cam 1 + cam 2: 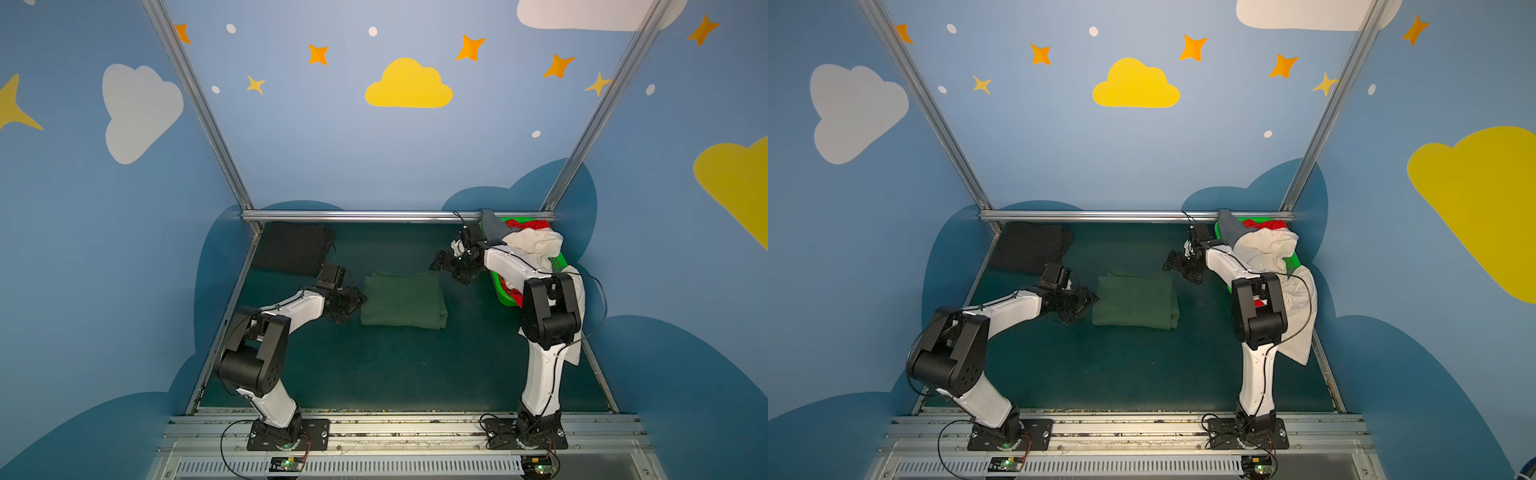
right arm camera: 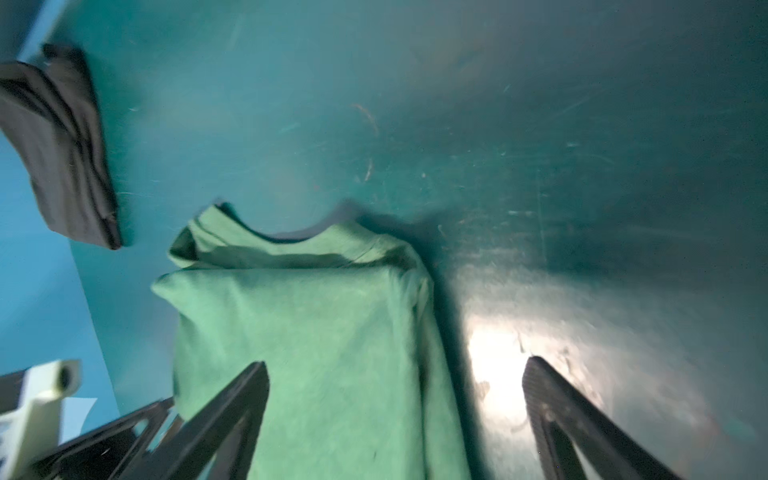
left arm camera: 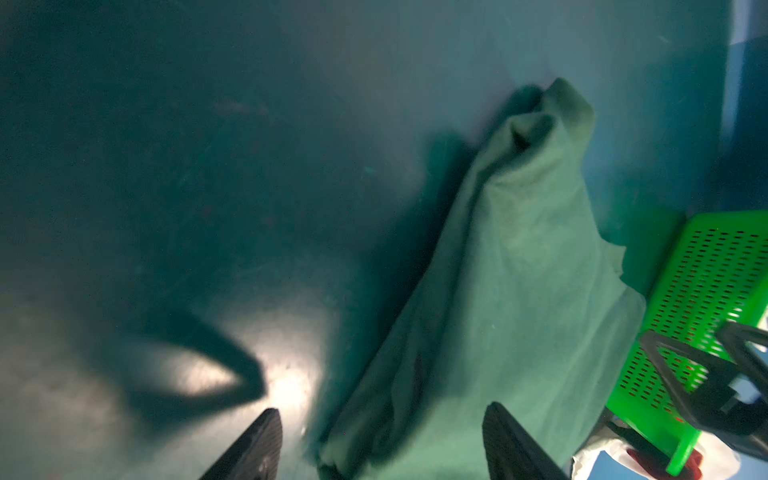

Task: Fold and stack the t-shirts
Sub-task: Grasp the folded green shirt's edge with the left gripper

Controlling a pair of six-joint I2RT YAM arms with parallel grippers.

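One green tee (image 1: 402, 300) folded centrally, black tee (image 1: 291, 247) behind-left, basket (image 1: 557, 261) right

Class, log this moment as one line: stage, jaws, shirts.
stage: dark green t-shirt folded, centre | left jaws: open, at its left edge | right jaws: open | black t-shirt: folded, far-left corner | basket: holds unfolded shirts
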